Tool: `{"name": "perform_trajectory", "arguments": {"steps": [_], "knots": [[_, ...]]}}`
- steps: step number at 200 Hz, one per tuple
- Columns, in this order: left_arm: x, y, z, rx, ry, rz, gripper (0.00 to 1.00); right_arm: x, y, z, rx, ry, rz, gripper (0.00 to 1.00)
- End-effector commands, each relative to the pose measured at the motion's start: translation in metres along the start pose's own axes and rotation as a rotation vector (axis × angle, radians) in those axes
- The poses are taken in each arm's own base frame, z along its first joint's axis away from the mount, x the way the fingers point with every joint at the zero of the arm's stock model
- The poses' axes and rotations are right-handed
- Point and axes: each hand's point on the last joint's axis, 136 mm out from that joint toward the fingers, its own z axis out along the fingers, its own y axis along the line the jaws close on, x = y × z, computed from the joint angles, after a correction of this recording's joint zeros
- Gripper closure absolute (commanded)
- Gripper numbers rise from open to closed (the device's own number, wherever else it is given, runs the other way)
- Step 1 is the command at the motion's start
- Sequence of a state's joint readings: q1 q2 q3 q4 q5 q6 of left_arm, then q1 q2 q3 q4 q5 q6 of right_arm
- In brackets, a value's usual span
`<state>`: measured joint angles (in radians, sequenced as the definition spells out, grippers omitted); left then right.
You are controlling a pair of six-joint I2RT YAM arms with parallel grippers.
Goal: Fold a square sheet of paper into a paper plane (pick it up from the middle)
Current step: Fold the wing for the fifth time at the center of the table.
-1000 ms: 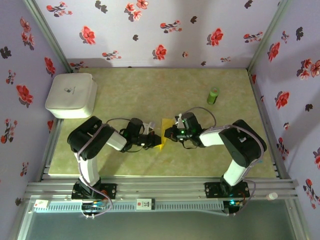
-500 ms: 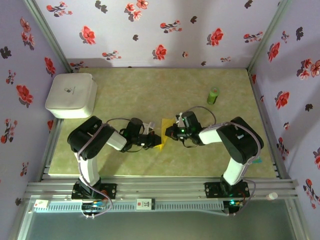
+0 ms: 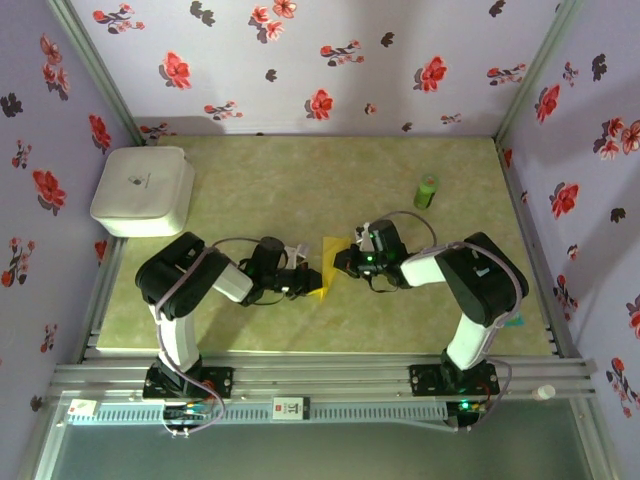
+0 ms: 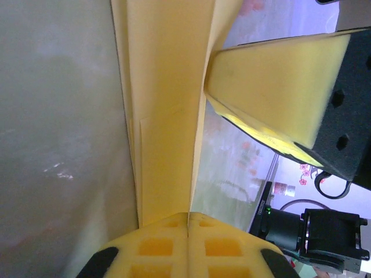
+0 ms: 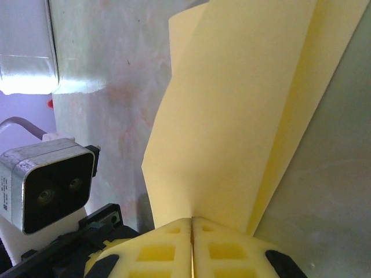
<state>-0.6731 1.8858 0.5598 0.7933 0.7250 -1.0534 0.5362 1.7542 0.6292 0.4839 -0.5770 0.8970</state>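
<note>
Both arms are bent low, elbows out to the sides and forearms reaching inward, so the two wrists face each other near the middle. The left gripper points right, its pads pressed together on the paper. The right gripper points left, just opposite, its pads likewise clamped on that paper.

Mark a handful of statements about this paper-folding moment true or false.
The left gripper is shut on the yellow paper. True.
The right gripper hangs open, clear of the paper. False: it is shut on the paper.
The paper is a flat, uncreased square. False: it shows folded layers.
The green cylinder sits clear of both grippers. True.
The white box is at the right. False: it is far left.
</note>
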Motion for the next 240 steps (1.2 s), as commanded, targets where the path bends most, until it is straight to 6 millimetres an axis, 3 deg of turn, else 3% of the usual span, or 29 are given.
{"name": "perform_trajectory", "arguments": {"steps": [1, 44, 101, 166, 203, 240], "knots": [[0.015, 0.048, -0.002, -0.134, 0.008, -0.102, 1.00, -0.006, 0.010, -0.005, -0.029, -0.017, -0.038, 0.92], [0.014, 0.047, -0.002, -0.132, 0.004, -0.107, 1.00, 0.002, 0.019, 0.004, -0.084, 0.053, -0.044, 0.93], [0.015, 0.050, -0.002, -0.138, 0.005, -0.112, 1.00, -0.002, 0.007, 0.014, -0.039, 0.058, -0.034, 0.94], [0.015, 0.046, -0.003, -0.138, 0.013, -0.097, 1.00, 0.005, -0.023, 0.020, 0.062, 0.080, 0.011, 0.94], [0.017, 0.040, -0.006, -0.138, 0.030, -0.087, 0.88, 0.005, -0.027, 0.022, 0.080, 0.083, 0.027, 0.94], [0.028, 0.039, -0.010, -0.179, 0.073, -0.073, 0.86, 0.006, -0.027, 0.023, 0.074, 0.082, 0.043, 0.94]]}}
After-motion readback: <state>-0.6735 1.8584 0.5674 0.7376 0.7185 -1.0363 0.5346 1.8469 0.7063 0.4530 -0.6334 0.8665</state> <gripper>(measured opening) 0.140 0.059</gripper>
